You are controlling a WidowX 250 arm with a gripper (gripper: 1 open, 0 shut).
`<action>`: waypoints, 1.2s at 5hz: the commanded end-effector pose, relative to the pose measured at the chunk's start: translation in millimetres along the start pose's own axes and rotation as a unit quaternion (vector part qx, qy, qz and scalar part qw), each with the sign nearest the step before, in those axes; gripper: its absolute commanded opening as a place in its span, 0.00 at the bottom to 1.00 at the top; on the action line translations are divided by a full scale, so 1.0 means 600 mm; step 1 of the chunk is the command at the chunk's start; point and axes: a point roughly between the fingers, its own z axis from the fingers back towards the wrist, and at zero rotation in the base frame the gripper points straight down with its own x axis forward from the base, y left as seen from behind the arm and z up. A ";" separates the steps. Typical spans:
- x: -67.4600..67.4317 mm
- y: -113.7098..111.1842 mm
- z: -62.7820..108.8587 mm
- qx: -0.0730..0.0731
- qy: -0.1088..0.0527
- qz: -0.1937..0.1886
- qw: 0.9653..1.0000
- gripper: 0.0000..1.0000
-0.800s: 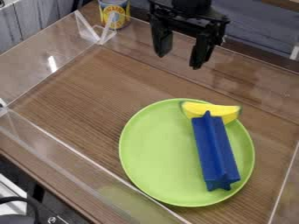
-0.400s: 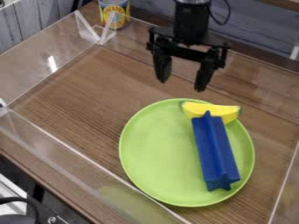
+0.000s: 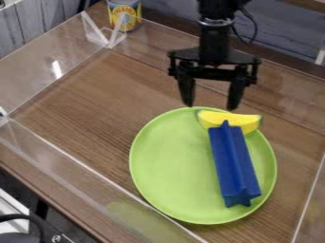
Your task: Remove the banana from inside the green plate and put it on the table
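A short yellow banana (image 3: 229,121) lies at the far edge of the round lime-green plate (image 3: 172,171), which sits on the brown wood-grain table (image 3: 89,104). A long blue ridged block (image 3: 234,162) lies on the plate, its far end against the banana. My black gripper (image 3: 214,98) hangs just above and slightly behind the banana, fingers pointing down and spread wide, open with nothing between them. One fingertip (image 3: 191,98) stands left of the banana, the other (image 3: 238,99) above its middle.
Clear acrylic walls (image 3: 51,66) border the table on the left, front and right. A yellow cup-like container (image 3: 122,13) stands beyond the far left wall. Bare wood stretches left of the plate.
The gripper has come down and moved nearer and to the right, from the far side of the table to just above the banana. It stays open. Banana, block and plate have not moved.
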 end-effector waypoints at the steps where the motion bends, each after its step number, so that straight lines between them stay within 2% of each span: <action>1: -0.001 -0.023 0.009 -0.014 -0.014 0.003 1.000 1.00; 3: -0.016 -0.060 -0.038 -0.023 -0.015 0.005 1.000 1.00; 5: 0.027 -0.013 0.004 -0.049 -0.017 -0.044 0.998 1.00; 6: 0.036 -0.043 -0.015 -0.054 -0.022 -0.069 0.996 1.00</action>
